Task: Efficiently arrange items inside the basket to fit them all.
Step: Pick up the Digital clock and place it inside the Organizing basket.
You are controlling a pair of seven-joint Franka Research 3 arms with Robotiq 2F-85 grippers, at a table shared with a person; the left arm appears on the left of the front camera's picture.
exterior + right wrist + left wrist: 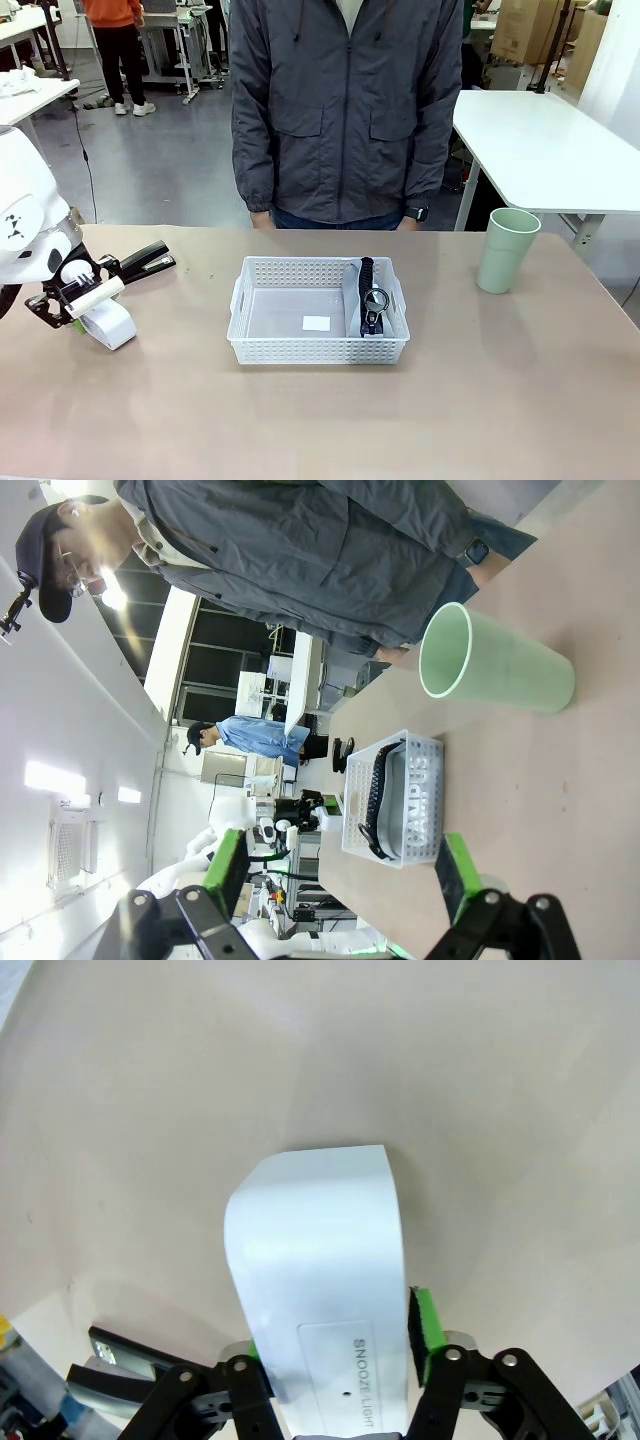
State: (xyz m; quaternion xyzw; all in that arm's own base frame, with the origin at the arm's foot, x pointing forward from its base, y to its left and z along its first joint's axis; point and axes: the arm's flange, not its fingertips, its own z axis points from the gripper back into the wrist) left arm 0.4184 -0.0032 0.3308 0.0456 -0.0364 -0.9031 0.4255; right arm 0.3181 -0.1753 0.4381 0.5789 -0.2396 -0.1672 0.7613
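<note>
The white perforated basket (262,345) sits mid-table, and the grey "CAMPUS" pouch (366,298) stands on edge along its right wall. At the table's left, my left gripper (85,300) is closing on the white box (110,324), which rests on the table. In the left wrist view the green pads (425,1325) stand on both sides of that box (315,1260). The black stapler (145,262) lies just behind it. The pale green cup (507,250) stands upright at the right. My right gripper (340,880) is open, facing the cup (500,670) and basket (425,755) from a distance.
A person in a grey jacket (345,110) stands at the far edge, hands low behind the table. A small white patch (317,323) shows on the basket floor. The basket's left part is bare. A white table (540,140) stands behind at right.
</note>
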